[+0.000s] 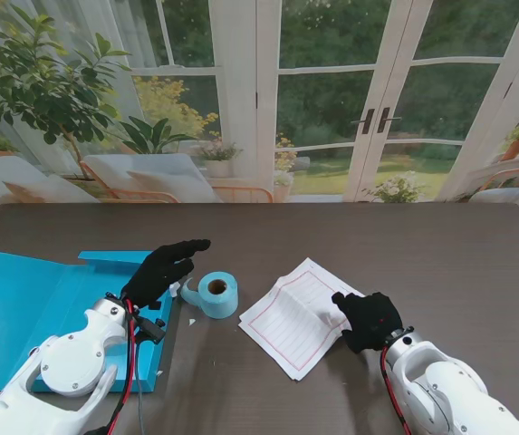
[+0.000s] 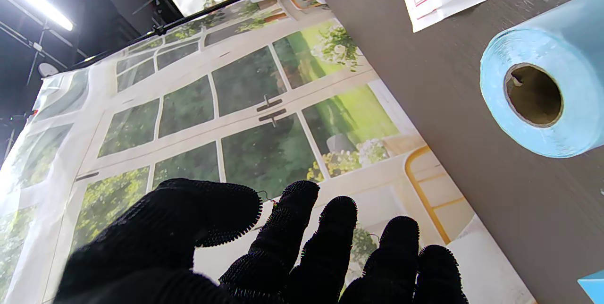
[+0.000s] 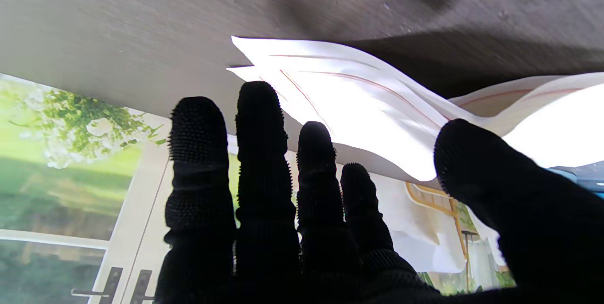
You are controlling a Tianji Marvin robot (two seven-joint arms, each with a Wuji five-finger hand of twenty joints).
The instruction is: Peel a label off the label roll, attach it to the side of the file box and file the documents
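Observation:
The light blue label roll (image 1: 217,294) stands on end on the dark table, its cardboard core facing up, and a short tail curls off its left side. My left hand (image 1: 164,269) hovers just left of it, open, fingers stretched out and holding nothing; the wrist view shows the label roll (image 2: 542,91) beside my fingertips (image 2: 302,200). The blue file box (image 1: 24,308) lies opened flat at the left. The lined documents (image 1: 295,317) sit right of the roll. My right hand (image 1: 368,319) rests at their right edge, fingers apart, with the documents' edges (image 3: 368,120) curling up between thumb and fingers.
A small white scrap (image 1: 193,321) lies on the table near the roll. The table's far edge meets a printed backdrop of glass doors and plants (image 1: 331,100). A corner of the file box (image 2: 592,285) shows close to my left hand.

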